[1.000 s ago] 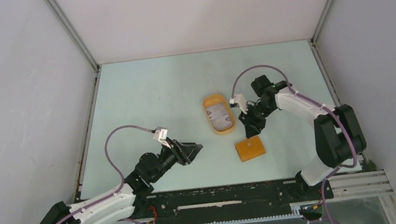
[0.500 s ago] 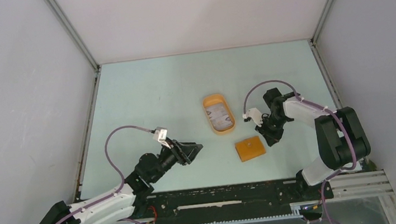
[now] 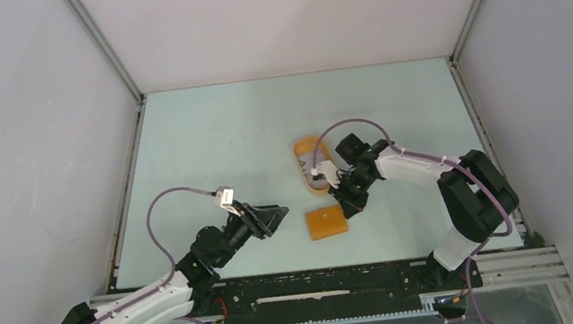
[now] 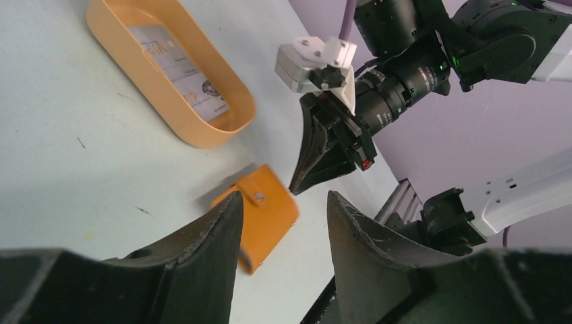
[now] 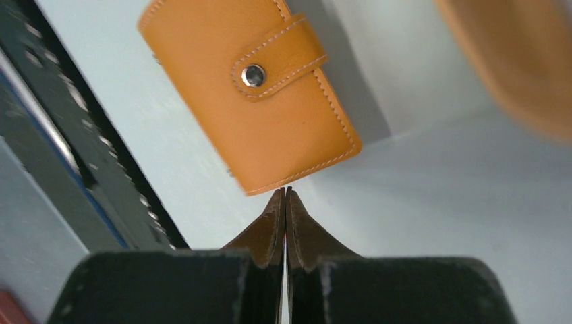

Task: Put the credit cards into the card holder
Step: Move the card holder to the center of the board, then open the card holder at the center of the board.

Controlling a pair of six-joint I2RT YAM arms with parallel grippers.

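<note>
Credit cards lie flat inside the oval orange tray. You can see two pale cards with print on them there, but you cannot tell how many lie under them. The card holder is not in the tray. It lies on the pale green table, near the tray on the side toward the arm bases, with a little gap between them. It is folded shut, and its strap is snapped down over the front with a small metal button. Look at your right gripper: its two fingers are pressed tight together with nothing between them. Their tips point at the card holder's edge, close by one corner. The tips look as if they touch that edge, but they do not hold the card holder. In the top view the right gripper sits between the tray and the card holder, at the card holder's far right corner. Your left gripper hangs over the table to the left of the card holder, and the two are apart in the top view. Its fingers stand apart with a clear gap, and they hold nothing. Through that gap the left wrist camera sees the card holder, with the right gripper's closed tips just beside it.
</note>
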